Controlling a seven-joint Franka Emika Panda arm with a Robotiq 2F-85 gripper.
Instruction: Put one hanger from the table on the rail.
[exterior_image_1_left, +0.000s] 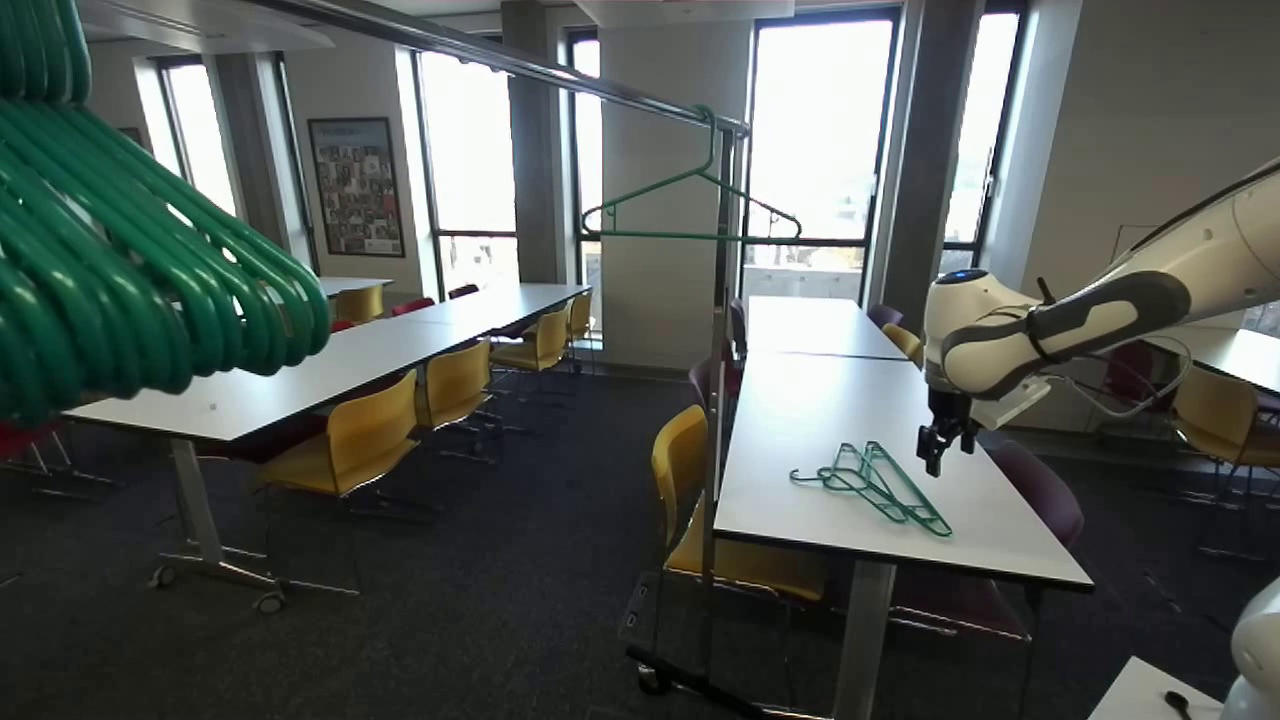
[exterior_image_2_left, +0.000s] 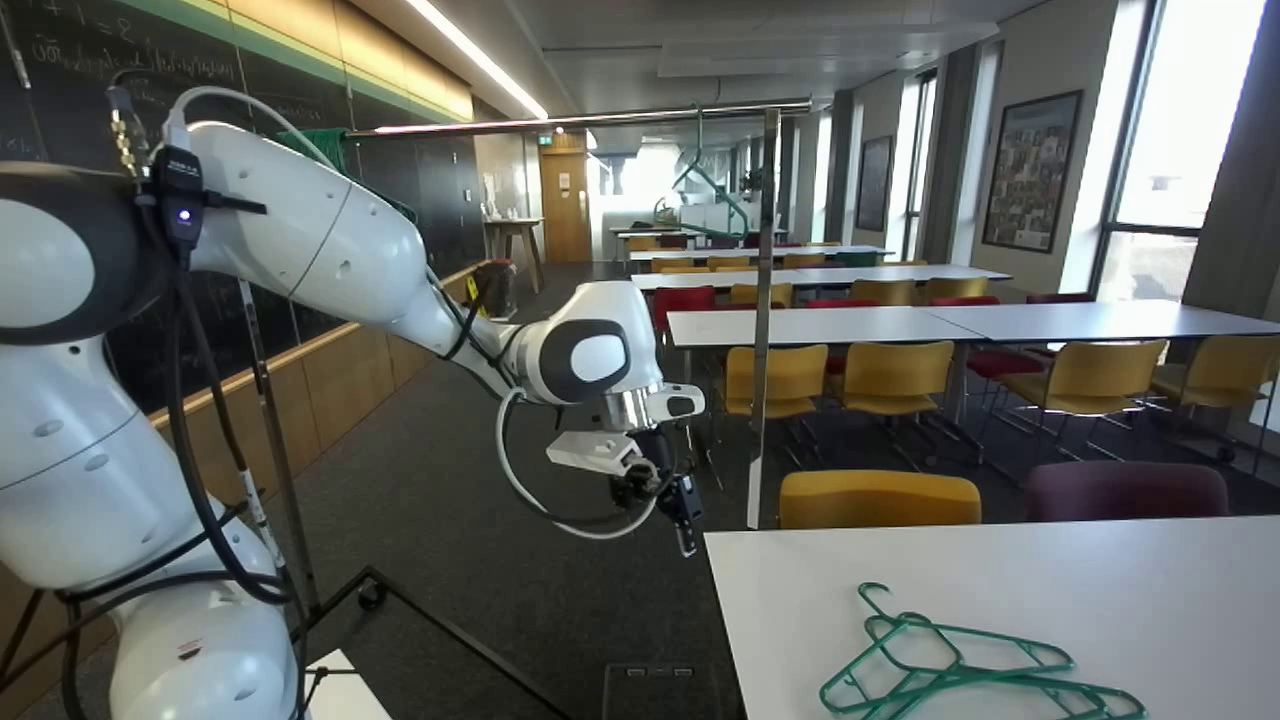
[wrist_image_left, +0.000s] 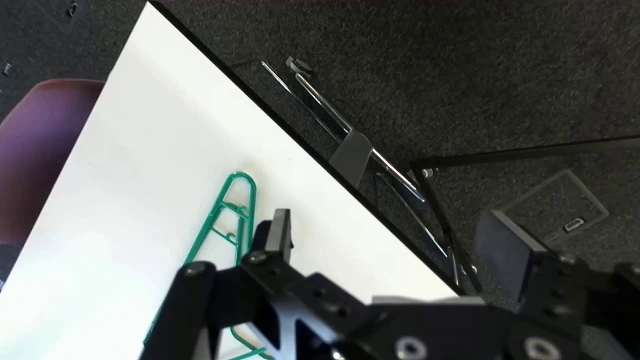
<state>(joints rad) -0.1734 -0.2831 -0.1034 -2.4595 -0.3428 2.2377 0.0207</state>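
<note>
At least two thin green hangers (exterior_image_1_left: 915, 488) lie overlapping on the white table (exterior_image_1_left: 800, 420); they also show in an exterior view (exterior_image_2_left: 940, 680). In the wrist view a narrow hanger end (wrist_image_left: 199, 242) lies at the lower left, partly hidden behind the left finger. My gripper (wrist_image_left: 387, 225) is open with nothing between its fingers, above the table's edge (wrist_image_left: 280, 125). It shows above the table in an exterior view (exterior_image_1_left: 950, 455) and beside the table's edge in an exterior view (exterior_image_2_left: 687, 540). The rail (exterior_image_1_left: 600, 85) runs high up; one green hanger (exterior_image_1_left: 660, 236) hangs near its end.
A bunch of green hangers (exterior_image_1_left: 150, 260) looms large at the left. The rack's upright (exterior_image_2_left: 763, 320) stands between the arm and the chairs. A yellow chair (exterior_image_1_left: 690, 480) and a purple chair (wrist_image_left: 50, 160) stand at the table's sides.
</note>
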